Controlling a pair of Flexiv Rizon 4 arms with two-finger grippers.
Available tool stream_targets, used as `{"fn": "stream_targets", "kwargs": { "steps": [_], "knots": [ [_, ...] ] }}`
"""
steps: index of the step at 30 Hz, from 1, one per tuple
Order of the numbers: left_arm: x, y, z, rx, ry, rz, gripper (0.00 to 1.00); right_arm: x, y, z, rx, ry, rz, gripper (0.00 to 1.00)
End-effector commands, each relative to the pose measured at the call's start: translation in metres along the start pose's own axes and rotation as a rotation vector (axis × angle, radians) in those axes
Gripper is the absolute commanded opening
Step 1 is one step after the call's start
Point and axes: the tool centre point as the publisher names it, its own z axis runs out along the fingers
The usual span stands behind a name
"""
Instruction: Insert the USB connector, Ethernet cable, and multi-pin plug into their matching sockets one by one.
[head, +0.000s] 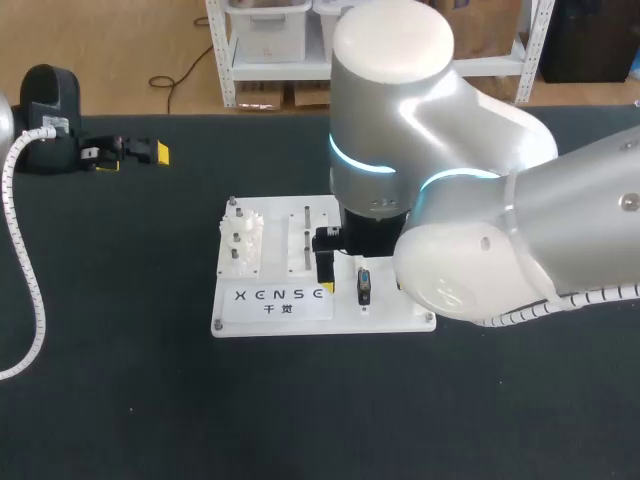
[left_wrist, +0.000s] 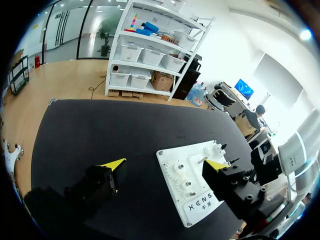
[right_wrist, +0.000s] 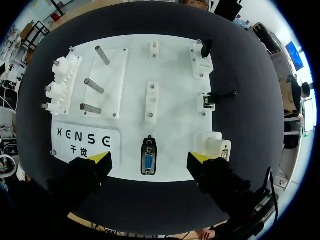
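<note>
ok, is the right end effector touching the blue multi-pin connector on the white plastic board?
Apart. The right wrist view shows the right end effector open, its yellow fingertips either side of the blue multi-pin connector, with bare white plastic board in both gaps.

Bright, even light falls from above. The right arm's glossy shell (head: 440, 130) carries soft glare patches, and the white board (head: 270, 305) glows almost washed-out against the matte black surface (head: 120, 400), which swallows shadows; the pegs (right_wrist: 93, 86) cast only faint ones.
</note>
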Motion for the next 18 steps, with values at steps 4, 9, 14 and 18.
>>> {"fn": "stream_targets", "kwargs": {
  "steps": [4, 9, 14, 18],
  "knots": [
    [0.0, 0.0, 0.0, 0.0, 0.0, 0.0, 1.0, -0.0021, 0.0021, 0.0027, 0.024, 0.024, 0.024, 1.0],
    [0.0, 0.0, 0.0, 0.0, 0.0, 0.0, 1.0, -0.0019, 0.0013, 0.0042, 0.027, 0.03, 0.026, 1.0],
    [0.0, 0.0, 0.0, 0.0, 0.0, 0.0, 1.0, -0.0025, 0.0004, 0.0068, 0.033, 0.045, 0.029, 0.61],
    [0.0, 0.0, 0.0, 0.0, 0.0, 0.0, 1.0, -0.0023, 0.0002, 0.0069, 0.032, 0.049, 0.031, 0.43]
  ]
}}
